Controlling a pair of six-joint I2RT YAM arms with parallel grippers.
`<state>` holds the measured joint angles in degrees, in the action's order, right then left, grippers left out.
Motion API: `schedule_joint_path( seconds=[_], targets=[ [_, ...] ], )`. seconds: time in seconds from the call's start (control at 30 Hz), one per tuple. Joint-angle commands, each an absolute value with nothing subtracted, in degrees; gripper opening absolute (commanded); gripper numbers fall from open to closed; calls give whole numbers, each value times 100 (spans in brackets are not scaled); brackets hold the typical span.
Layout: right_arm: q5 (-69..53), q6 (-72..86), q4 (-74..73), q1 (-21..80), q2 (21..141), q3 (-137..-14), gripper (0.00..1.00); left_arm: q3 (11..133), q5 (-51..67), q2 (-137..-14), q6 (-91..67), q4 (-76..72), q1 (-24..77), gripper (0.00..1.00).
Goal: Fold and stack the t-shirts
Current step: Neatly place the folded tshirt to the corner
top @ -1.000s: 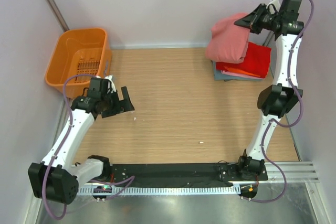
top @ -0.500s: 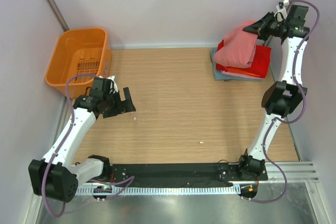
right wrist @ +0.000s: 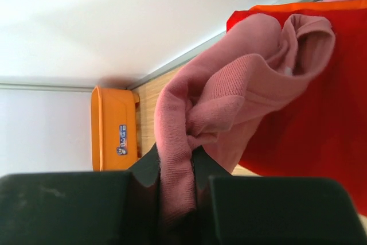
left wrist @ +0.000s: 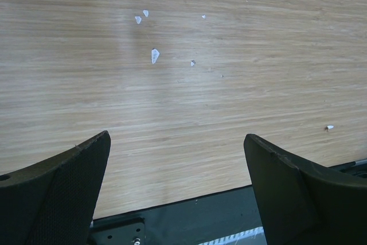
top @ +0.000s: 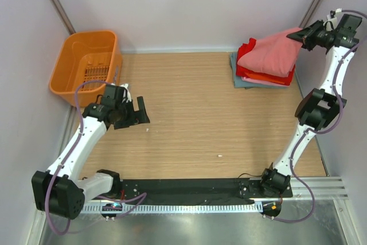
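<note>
My right gripper [top: 299,34] is shut on an edge of the folded salmon-pink t-shirt [top: 269,54] at the far right corner. The shirt drapes over the stack of folded shirts: bright red [top: 248,50], orange [top: 261,77] and grey-blue [top: 239,81]. In the right wrist view the pink fabric [right wrist: 229,107] is pinched in my right gripper [right wrist: 176,170], with the red shirt [right wrist: 321,119] behind it. My left gripper [top: 131,114] is open and empty above bare wood at the left; it also shows in the left wrist view [left wrist: 176,142].
An orange plastic basket [top: 86,64] stands at the far left corner and shows in the right wrist view [right wrist: 113,130]. Small white scraps [left wrist: 154,55] lie on the wooden table [top: 195,113]. White walls close in the back and sides.
My right gripper has carried the pink shirt to the right and down, drawing it flatter over the stack. The left arm has barely moved.
</note>
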<state>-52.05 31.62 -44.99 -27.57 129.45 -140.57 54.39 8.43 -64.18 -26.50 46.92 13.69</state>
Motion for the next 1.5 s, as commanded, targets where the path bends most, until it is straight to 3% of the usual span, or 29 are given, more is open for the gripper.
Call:
schedule_joint_path(
  seconds=[0.0, 0.3, 0.43, 0.6, 0.7, 0.73, 0.8, 0.9, 1.03, 1.17, 1.3, 1.47],
  targets=[
    [-5642, 3488, -3965, -2610, 13261, -14414, 2, 5440, 747, -6425, -2584, 4553, 1415, 99],
    [-6662, 5150, -1504, -2636, 13834, -14141, 6, 5449, 694, -6565, -2593, 4579, 1450, 100],
    [-6557, 4861, -1923, -2768, 14097, -14273, 7, 5441, 668, -6609, -2593, 4588, 1468, 100],
    [-5723, 3625, -3642, -2979, 14098, -14711, 15, 5449, 685, -6680, -2593, 4588, 1494, 100],
    [-4810, 2981, -4481, -3015, 13984, -15010, 30, 5458, 677, -6680, -2593, 4597, 1494, 100],
    [-4529, 2884, -4561, -3015, 13966, -15020, 45, 5449, 668, -6654, -2593, 4597, 1503, 100],
    [-4246, 2638, -4710, -3032, 13922, -14968, 62, 5449, 633, -6610, -2601, 4597, 1538, 100],
    [-3719, 2462, -4816, -3032, 13965, -14941, 75, 5449, 589, -6574, -2602, 4597, 1608, 100],
    [-2946, 2312, -5044, -3032, 13861, -15047, 78, 5458, 580, -6566, -2610, 4623, 1644, 100],
    [-816, 2118, -5414, -3006, 13203, -14794, 82, 5458, 571, -6469, -2610, 4605, 1652, 100],
    [391, 2145, -5370, -2988, 12376, -14406, 94, 5458, 563, -6434, -2610, 4605, 1652, 100],
    [388, 2049, -5345, -2699, 11753, -14458, 99, 5467, 606, -6390, -2602, 4605, 1652, 100]
  ],
)
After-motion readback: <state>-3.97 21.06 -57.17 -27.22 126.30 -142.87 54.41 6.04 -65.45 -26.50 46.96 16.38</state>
